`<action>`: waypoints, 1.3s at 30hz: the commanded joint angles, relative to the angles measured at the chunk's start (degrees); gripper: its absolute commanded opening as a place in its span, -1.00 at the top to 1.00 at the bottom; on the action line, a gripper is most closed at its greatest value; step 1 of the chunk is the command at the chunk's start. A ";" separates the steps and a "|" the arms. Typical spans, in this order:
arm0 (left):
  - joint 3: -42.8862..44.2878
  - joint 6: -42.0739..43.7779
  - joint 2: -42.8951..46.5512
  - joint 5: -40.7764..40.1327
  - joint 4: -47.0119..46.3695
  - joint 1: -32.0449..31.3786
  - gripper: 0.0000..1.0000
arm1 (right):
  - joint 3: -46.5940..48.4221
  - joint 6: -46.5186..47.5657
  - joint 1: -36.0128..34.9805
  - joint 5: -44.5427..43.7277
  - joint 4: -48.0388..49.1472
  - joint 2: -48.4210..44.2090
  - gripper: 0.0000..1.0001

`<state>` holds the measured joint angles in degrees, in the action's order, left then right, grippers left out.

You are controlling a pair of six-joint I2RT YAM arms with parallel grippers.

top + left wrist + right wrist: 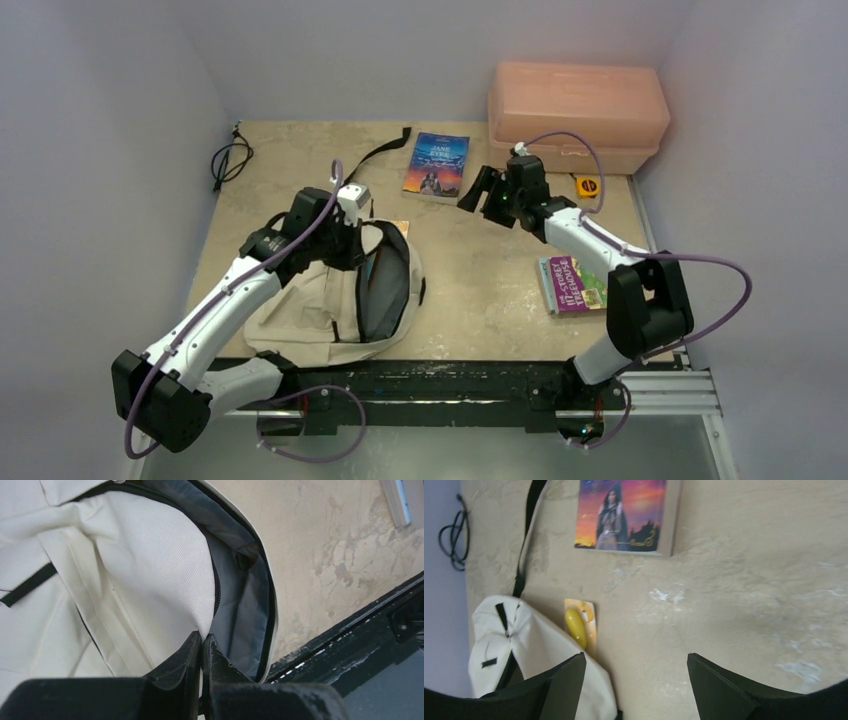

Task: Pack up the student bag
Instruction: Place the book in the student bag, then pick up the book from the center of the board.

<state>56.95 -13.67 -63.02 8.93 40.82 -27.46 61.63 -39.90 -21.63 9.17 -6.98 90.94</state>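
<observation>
The cream student bag (300, 310) lies at the near left with its main zip open, showing grey lining (245, 605). My left gripper (352, 238) is shut on the cream edge of the bag's opening (202, 639) and holds it up. My right gripper (484, 190) hangs open with nothing between its fingers, above bare table just right of a blue and orange paperback (437, 163). In the right wrist view the book (624, 512) lies ahead, and the bag (539, 645) is by the left finger. A purple book (573, 284) lies under the right arm.
A salmon-pink plastic box (578, 112) stands at the back right with a small yellow object (588, 185) in front of it. A yellow and orange card (580, 625) pokes out from under the bag. A black cable (230, 160) lies back left. The bag's strap (380, 150) trails toward the back.
</observation>
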 commanded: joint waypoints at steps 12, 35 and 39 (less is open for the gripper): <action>-1.75 -7.03 -0.34 8.11 -1.36 -0.10 1.00 | -18.70 -17.11 20.37 -33.27 -26.27 -38.36 -0.98; -5.53 -2.34 1.73 11.03 -4.44 -0.75 1.00 | -44.60 -7.28 65.55 -1.41 0.08 -43.70 -0.81; -5.88 -2.59 2.11 11.90 -5.01 -0.90 1.00 | -44.80 -6.28 67.13 -0.79 1.18 -43.97 -0.98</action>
<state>51.59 -16.88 -61.91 17.96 38.13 -27.83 16.88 -49.15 44.45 4.25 -11.42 47.55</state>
